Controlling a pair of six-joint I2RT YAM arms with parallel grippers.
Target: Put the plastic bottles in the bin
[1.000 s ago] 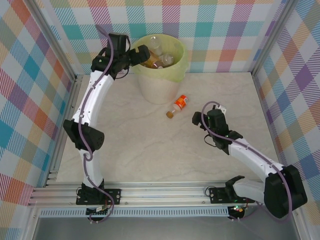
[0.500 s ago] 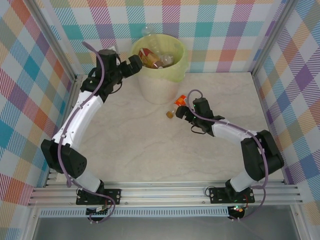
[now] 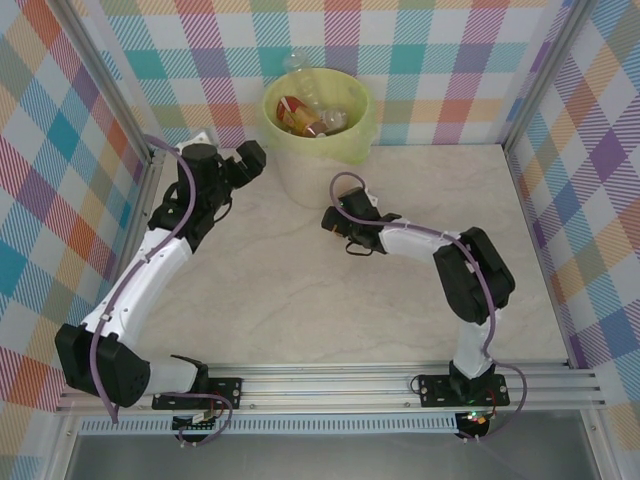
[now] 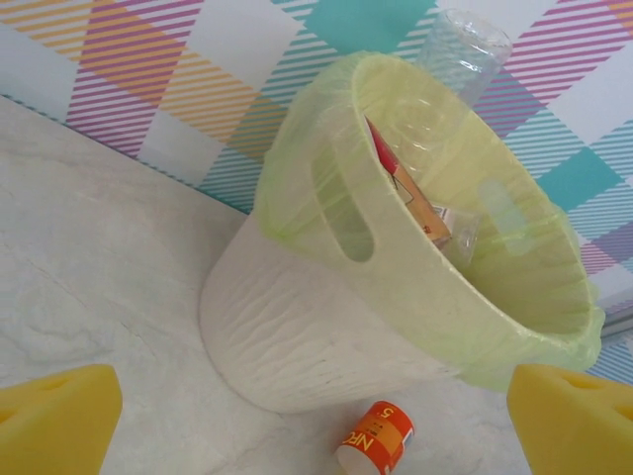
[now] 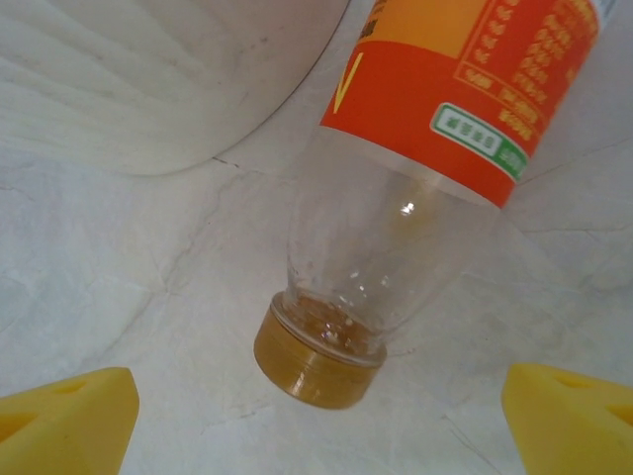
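Your left claw (image 3: 244, 160) hovers left of tub, yellow pads (image 4: 54, 421) spread wide, holding nothing. Large round cream tub with yellow-green bag liner (image 3: 305, 182) stands against back wall, several clear plastic bottles (image 3: 305, 112) inside. Clear orange-labelled bottle with tan cap (image 5: 396, 198) lies on pale marbled surface (image 3: 300, 300) just beside tub base. Your right claw (image 3: 333, 218) open, pads flanking cap end, not touching.

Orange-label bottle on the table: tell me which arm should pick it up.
Right. The right gripper is at the bottle, its open fingers flanking the cap end, so closing should likely grasp it. The left gripper is open beside the bin, farther from the bottle.
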